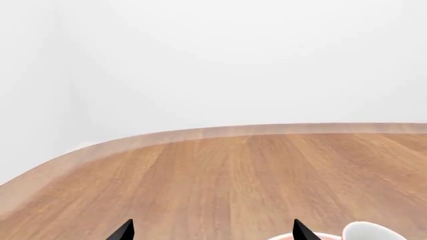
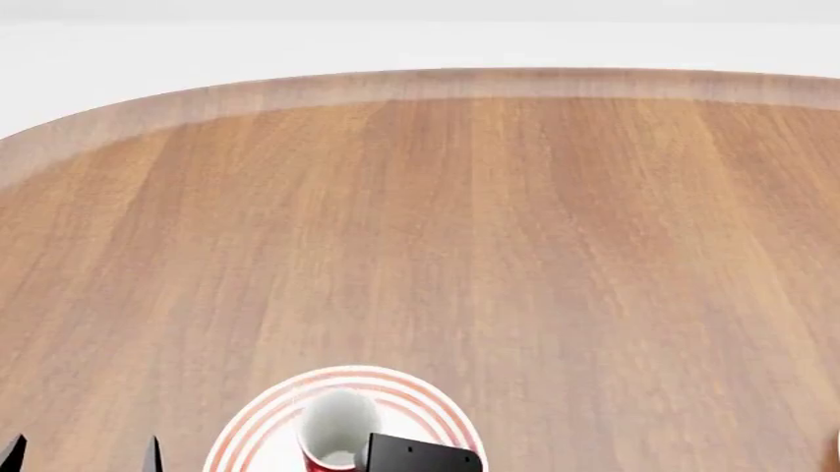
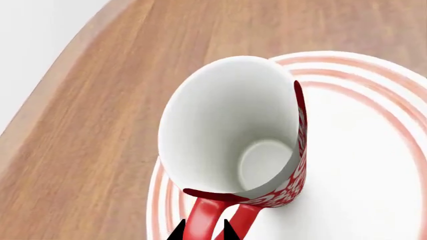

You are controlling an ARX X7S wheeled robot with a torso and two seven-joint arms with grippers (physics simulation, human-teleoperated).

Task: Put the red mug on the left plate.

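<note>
Standing upright on the left plate [image 2: 434,401], the red mug [image 2: 336,433] shows its white inside to the head camera, with a sliver of red wall at its near side. The plate is white with red rings around its rim and lies at the near edge of the wooden table [image 2: 499,226]. In the right wrist view the mug [image 3: 233,135] fills the middle, its floral red wall visible down one side and its red loop handle [image 3: 217,217] pointing straight back toward the right gripper [image 3: 203,231]. The two black fingertips [image 3: 177,232] sit close together around the handle (one on either side of it, so far as the cropped edge lets one judge), and look pinched onto it. From the head view only a black block of that arm [image 2: 420,454] shows, just beside the mug. The left gripper [image 1: 212,231] hangs over bare wood with its tips well apart, holding nothing, and the plate's edge [image 1: 320,235] lies just past one tip.
</note>
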